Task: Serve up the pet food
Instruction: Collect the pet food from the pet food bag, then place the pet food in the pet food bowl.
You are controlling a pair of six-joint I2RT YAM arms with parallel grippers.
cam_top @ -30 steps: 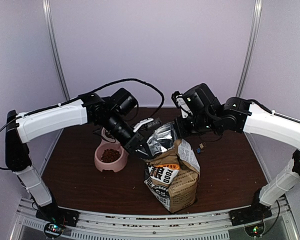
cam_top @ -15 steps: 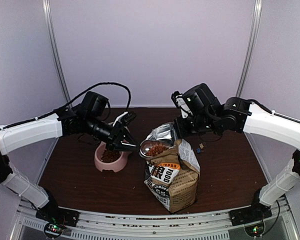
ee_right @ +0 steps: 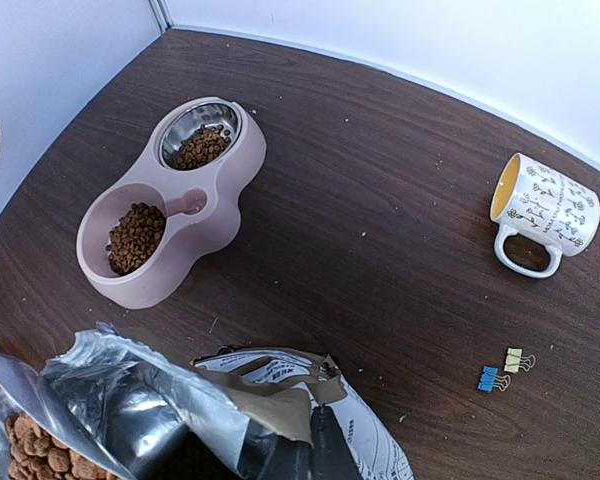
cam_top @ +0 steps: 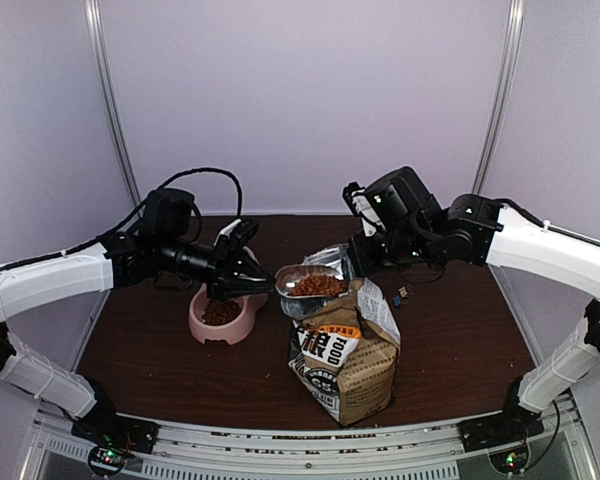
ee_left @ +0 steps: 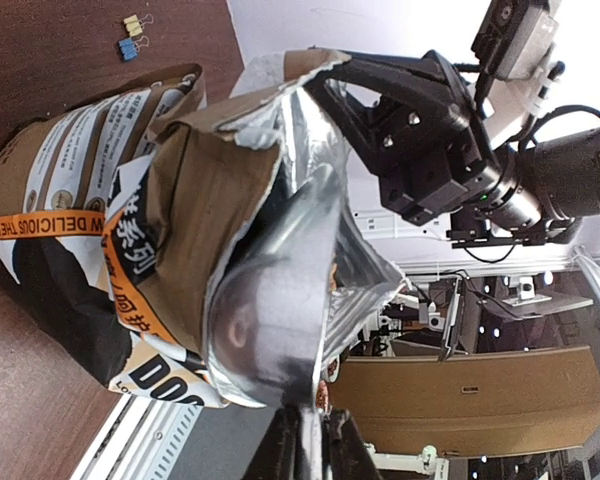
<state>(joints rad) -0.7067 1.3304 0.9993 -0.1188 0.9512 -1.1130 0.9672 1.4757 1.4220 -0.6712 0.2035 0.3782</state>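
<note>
My left gripper [cam_top: 252, 283] is shut on the handle of the silver scoop [cam_top: 310, 283], held level just above the bag's mouth and heaped with pet food [cam_top: 318, 285]. The left wrist view shows the scoop's underside [ee_left: 270, 330] above my fingers [ee_left: 285, 455]. The kraft dog-food bag [cam_top: 345, 350] stands at mid-table. My right gripper [cam_top: 358, 262] is shut on its torn top edge [ee_right: 280, 400] and holds it open. The pink double bowl [ee_right: 220, 215] lies left of the bag, with kibble in its near compartment [ee_right: 135, 238] and its steel-lined far one [ee_right: 202, 147].
A white patterned mug [ee_right: 540, 215] stands on the table behind and to the right of the bag. Small binder clips [ee_right: 505, 368] lie beside the bag. Purple walls close in the table at the back and sides.
My left arm has drawn back to the left and pulled the scoop out of the bag's mouth, now full of kibble. The right arm and bag have stayed still.
</note>
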